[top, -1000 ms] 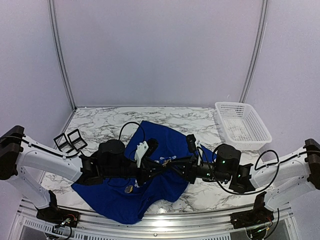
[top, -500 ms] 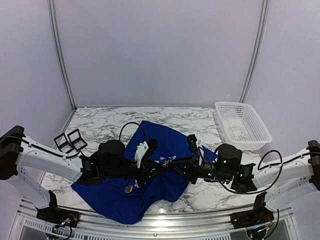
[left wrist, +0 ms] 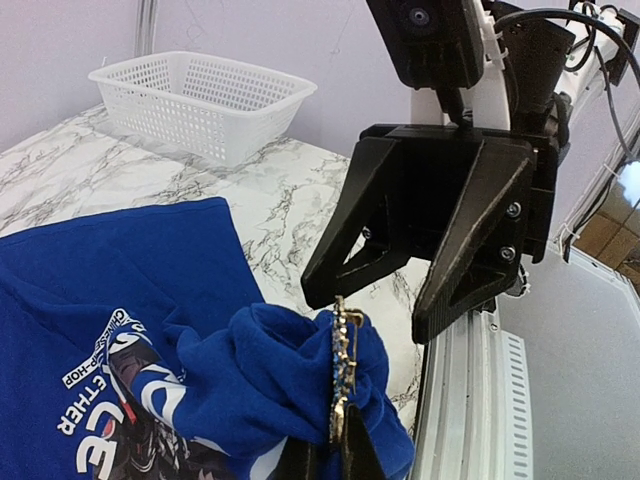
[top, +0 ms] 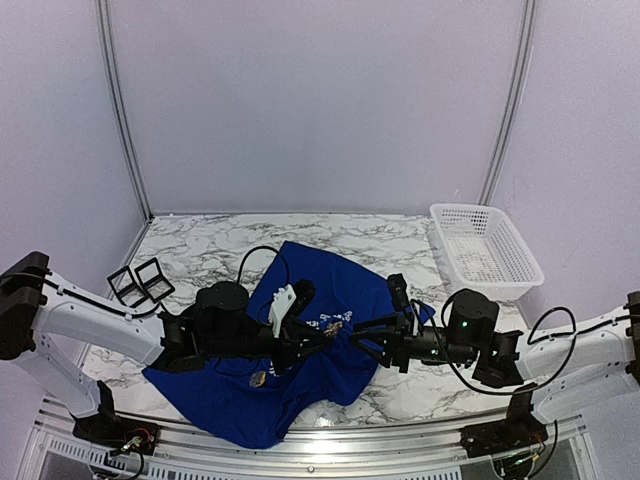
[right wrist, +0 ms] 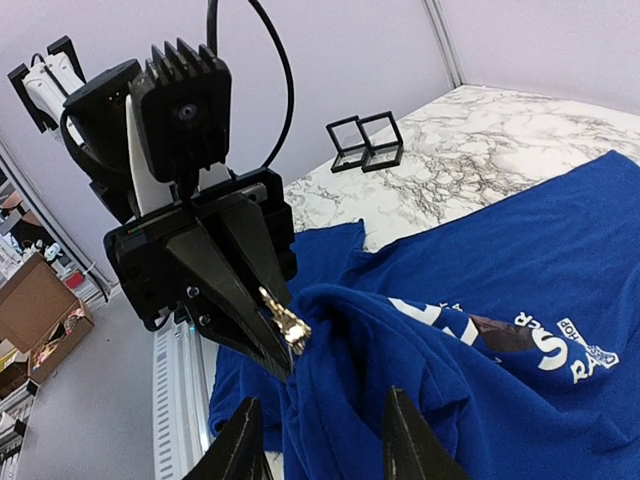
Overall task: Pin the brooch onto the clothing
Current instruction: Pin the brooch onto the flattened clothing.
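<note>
Your left gripper [left wrist: 330, 458] is pressed together on the slim gold jewelled brooch [left wrist: 343, 365] and a bunched fold of the royal-blue printed T-shirt [left wrist: 130, 270], with the brooch's long axis running straight out from the fingertips. Your right gripper [left wrist: 375, 308], jaws spread and empty, faces it just beyond, not touching. Of the shirt's white lettering, only fragments like "ETHER" and "HOP" can be read.
</note>
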